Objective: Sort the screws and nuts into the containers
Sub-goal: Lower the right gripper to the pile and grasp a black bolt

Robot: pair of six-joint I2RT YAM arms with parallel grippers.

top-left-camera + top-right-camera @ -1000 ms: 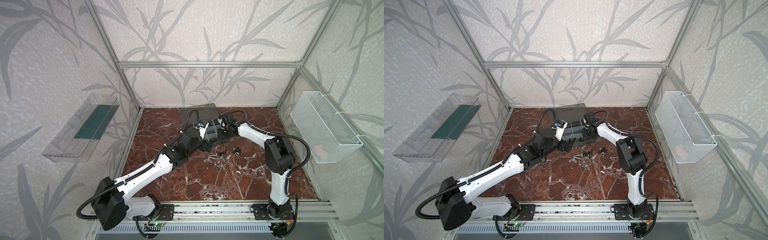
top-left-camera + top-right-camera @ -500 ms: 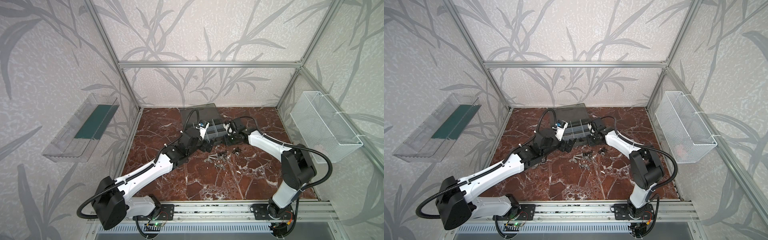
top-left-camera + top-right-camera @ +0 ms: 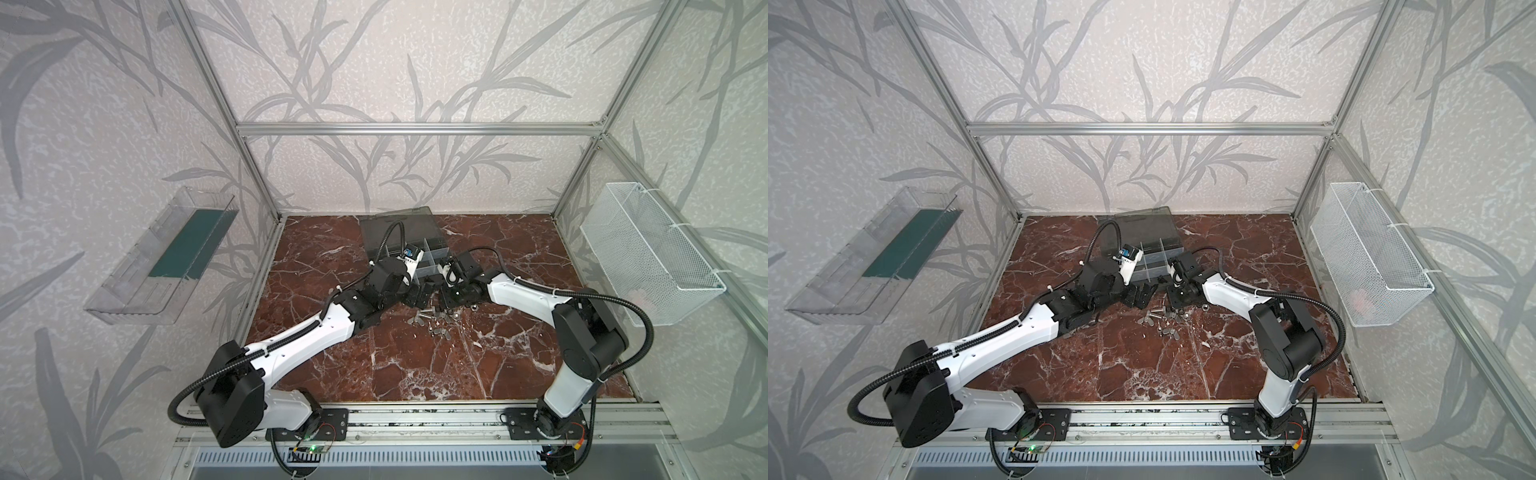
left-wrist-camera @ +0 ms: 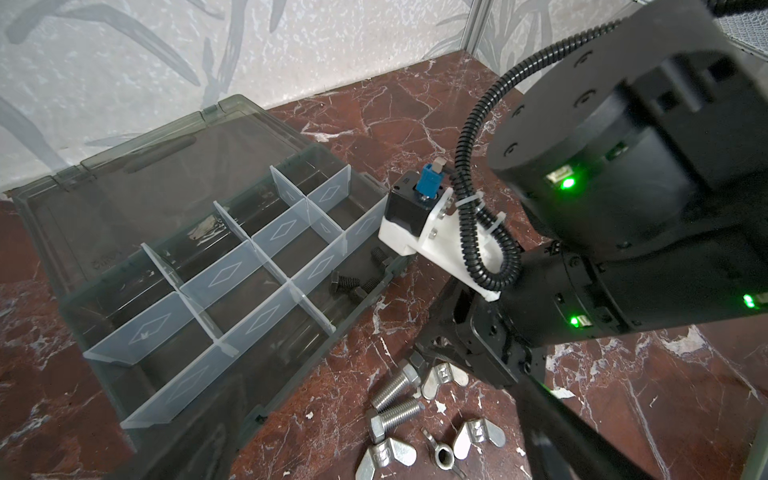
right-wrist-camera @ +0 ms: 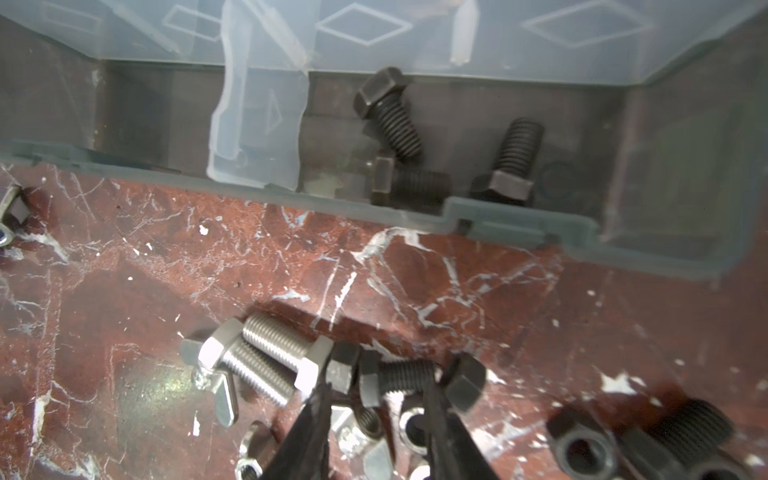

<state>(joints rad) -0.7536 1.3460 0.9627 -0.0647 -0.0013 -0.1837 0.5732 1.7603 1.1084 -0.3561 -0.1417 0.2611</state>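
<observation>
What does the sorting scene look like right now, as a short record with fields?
case: dark grey organizer case, lid open, on the marble table
sorted: three black bolts in one end compartment of the front row
unsorted: silver bolts, wing nuts and black nuts, loose on the table in front of the case
left tool: open, between case and pile, nothing seen in it
right tool: fingers apart, either side of a loose black bolt in the pile

Both top views look steeply down from over the desk (image 3: 415,365) near edge; close wrist views share the case (image 4: 291,357) front.
</observation>
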